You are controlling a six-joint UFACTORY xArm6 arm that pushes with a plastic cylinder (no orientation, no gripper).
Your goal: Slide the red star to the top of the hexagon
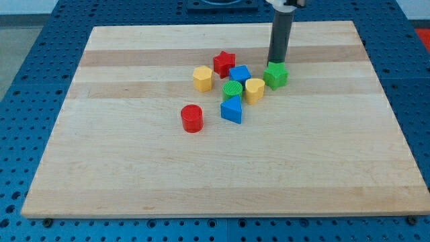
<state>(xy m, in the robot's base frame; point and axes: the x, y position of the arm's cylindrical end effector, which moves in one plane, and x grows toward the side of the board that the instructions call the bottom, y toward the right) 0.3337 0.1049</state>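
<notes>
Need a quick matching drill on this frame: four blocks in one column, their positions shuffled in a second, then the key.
1. red star
2. red cylinder
3. green star
4. yellow hexagon

A. right beside my tip
B. alone, nearest the view's left and bottom
C. view's left of the blue cube, below the red star
D. topmost in the cluster

Pairs: 1-D, 2-B, 3-A, 4-C

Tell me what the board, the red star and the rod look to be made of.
Board: wood, apparently, with pale and darker lengthwise strips and visible grain; smooth, faintly satin finish.
Red star: probably plastic, with uniform saturated colour, a matte surface and softened edges; painted wood cannot be ruled out.
Rod: dark grey, smooth with a dull sheen, metal or plastic; my tip sits beside the green block.
</notes>
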